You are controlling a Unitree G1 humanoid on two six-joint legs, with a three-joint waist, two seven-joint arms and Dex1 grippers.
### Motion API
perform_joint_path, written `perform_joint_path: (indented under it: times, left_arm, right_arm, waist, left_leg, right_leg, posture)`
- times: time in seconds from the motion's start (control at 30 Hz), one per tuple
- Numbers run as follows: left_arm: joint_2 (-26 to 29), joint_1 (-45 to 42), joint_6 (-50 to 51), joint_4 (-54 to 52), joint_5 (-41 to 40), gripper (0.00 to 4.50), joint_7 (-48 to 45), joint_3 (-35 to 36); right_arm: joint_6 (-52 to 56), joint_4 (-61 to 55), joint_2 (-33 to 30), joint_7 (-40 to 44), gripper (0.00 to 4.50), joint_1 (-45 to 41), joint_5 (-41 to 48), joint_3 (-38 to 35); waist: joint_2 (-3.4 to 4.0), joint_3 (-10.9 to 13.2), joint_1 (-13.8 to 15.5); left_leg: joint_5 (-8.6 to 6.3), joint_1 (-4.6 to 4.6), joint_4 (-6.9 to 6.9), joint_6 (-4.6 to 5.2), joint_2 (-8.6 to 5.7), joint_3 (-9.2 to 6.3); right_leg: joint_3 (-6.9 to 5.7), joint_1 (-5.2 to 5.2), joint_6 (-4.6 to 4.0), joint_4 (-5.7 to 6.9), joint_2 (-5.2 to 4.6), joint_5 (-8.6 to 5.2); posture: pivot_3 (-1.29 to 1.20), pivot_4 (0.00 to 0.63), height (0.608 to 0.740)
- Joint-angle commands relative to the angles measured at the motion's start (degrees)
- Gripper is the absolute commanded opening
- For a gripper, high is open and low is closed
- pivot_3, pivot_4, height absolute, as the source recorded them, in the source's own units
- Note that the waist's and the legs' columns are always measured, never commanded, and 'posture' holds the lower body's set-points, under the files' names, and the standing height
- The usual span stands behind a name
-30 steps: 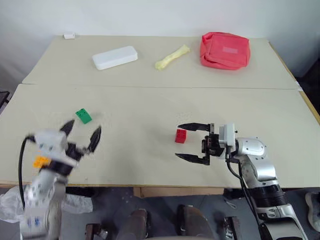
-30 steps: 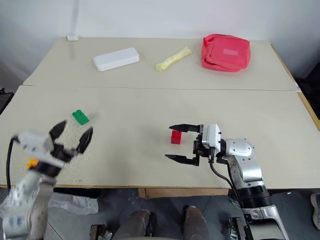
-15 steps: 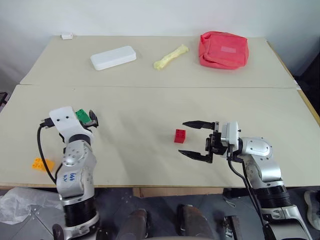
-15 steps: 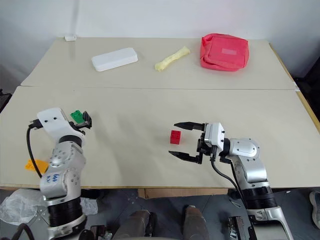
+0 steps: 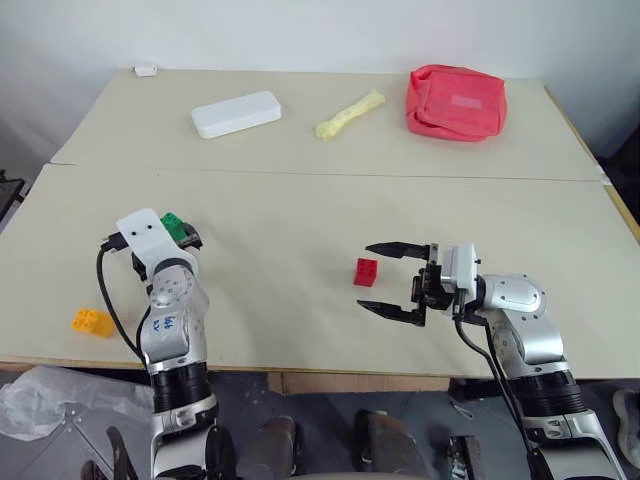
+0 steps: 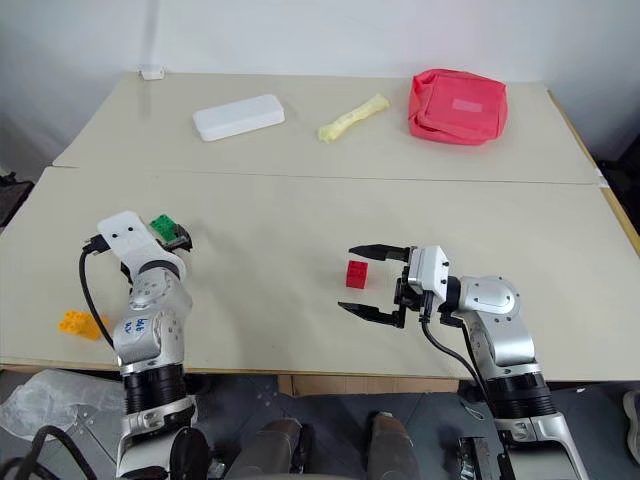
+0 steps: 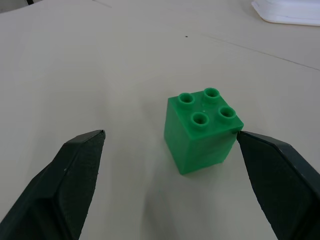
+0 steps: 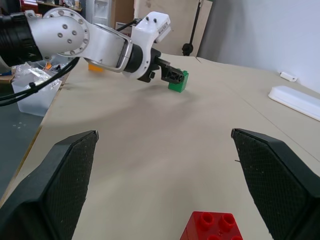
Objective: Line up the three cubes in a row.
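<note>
The left gripper (image 7: 170, 145) has swung forward since a second ago and now straddles the green brick (image 7: 201, 129), jaws spread, one finger (image 7: 272, 175) just touching it. The right gripper (image 5: 392, 281) hangs open beside the red brick (image 5: 366, 272). The orange-yellow brick (image 5: 91, 321) sits near the table's (image 5: 300, 200) front-left edge.

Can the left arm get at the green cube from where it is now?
Probably yes. The left gripper is open with the green cube upright between its fingers, one finger at the cube's corner. Nothing on the table lies between them.
</note>
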Motion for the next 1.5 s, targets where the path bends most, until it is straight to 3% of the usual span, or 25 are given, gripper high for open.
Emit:
perform_joint_path:
  times: [0.03,0.07,0.43,0.53,0.63,0.87,1.13,1.47,1.5]
  left_arm:
    - [0.93,-1.33,-3.07,1.75,0.67,3.31,-0.87,-0.42]
    - [1.11,-1.59,-3.45,2.37,0.72,3.05,-1.01,-0.41]
    - [-0.41,-2.91,-5.27,3.89,0.1,3.05,-0.6,-0.77]
    - [-2.22,-3.02,-5.31,2.78,-0.34,3.6,-0.42,-1.13]
    - [-3.89,-3.17,-5.23,2.28,0.37,4.47,0.79,-1.64]
    - [-5.19,-4.68,-8.43,4.25,0.85,4.47,4.51,-0.76]
    - [-3.7,-11.28,-17.47,14.74,0.69,4.47,7.53,0.94]
    - [-2.64,-15.73,-21.38,24.24,-0.68,4.47,9.67,2.44]
    - [-2.75,-15.79,-21.44,24.47,-0.79,4.29,9.76,2.4]
  right_arm:
    - [-0.45,-1.59,0.02,-0.36,4.5,0.0,0.38,0.11]
    - [-0.42,-1.69,0.04,-0.41,4.5,0.05,0.41,0.17]
    - [-0.84,-1.54,-0.11,-0.7,4.5,0.74,0.17,0.27]
    - [-0.85,-1.46,-0.05,-0.7,4.5,0.7,0.09,0.39]
    - [-0.75,-1.45,-0.11,-0.5,4.5,0.7,0.07,0.45]
    - [-0.58,-1.21,-0.45,-0.1,4.5,0.77,0.05,0.35]
    - [-0.48,-0.15,-0.55,0.63,4.5,0.42,-0.12,0.44]
    - [-0.38,0.8,-0.67,0.85,4.5,0.42,-0.47,0.34]
    - [-0.33,0.82,-0.69,0.81,4.5,0.42,-0.48,0.32]
  waist:
    - [0.0,0.0,-0.02]
    - [0.0,0.0,-0.05]
    - [0.0,0.0,0.02]
    - [0.0,0.0,0.03]
    - [-0.01,0.0,0.0]
    - [-0.01,0.01,0.01]
    - [-0.02,0.01,0.14]
    - [-0.02,0.02,0.17]
    - [-0.03,0.02,0.18]
  left_leg:
    - [0.0,0.0,0.01,0.0,0.0,0.0]
    - [0.0,0.0,0.01,0.0,0.0,0.0]
    - [0.0,-0.01,0.07,0.0,-0.01,-0.01]
    - [0.0,-0.02,0.08,0.0,-0.02,-0.02]
    - [0.0,-0.01,0.08,0.0,-0.01,-0.02]
    - [0.0,-0.02,0.07,0.0,0.01,-0.01]
    - [0.0,-0.02,0.13,0.0,-0.04,-0.01]
    - [0.0,-0.02,0.16,0.0,-0.04,-0.01]
    - [0.0,-0.02,0.17,0.0,-0.04,-0.01]
  right_leg:
    - [-0.01,0.0,0.0,0.0,0.0,0.0]
    - [-0.01,0.01,0.0,0.01,0.0,0.0]
    - [-0.02,0.03,0.02,0.02,-0.01,0.01]
    - [-0.04,0.04,0.02,0.02,-0.02,0.01]
    - [-0.03,0.03,0.02,0.02,-0.02,0.01]
    - [-0.03,0.03,0.02,0.01,-0.01,0.01]
    - [-0.06,0.05,0.03,0.01,0.05,0.02]
    - [-0.08,0.05,0.04,0.06,0.06,0.02]
    - [-0.08,0.06,0.04,0.07,0.06,0.02]
  posture:
    - [0.0,0.15,0.74]
    - [0.0,0.15,0.74]
    - [0.0,0.15,0.74]
    - [0.0,0.15,0.74]
    - [0.0,0.15,0.74]
    - [0.0,0.15,0.74]
    - [0.0,0.15,0.74]
    - [0.0,0.15,0.74]
    - [0.0,0.15,0.74]
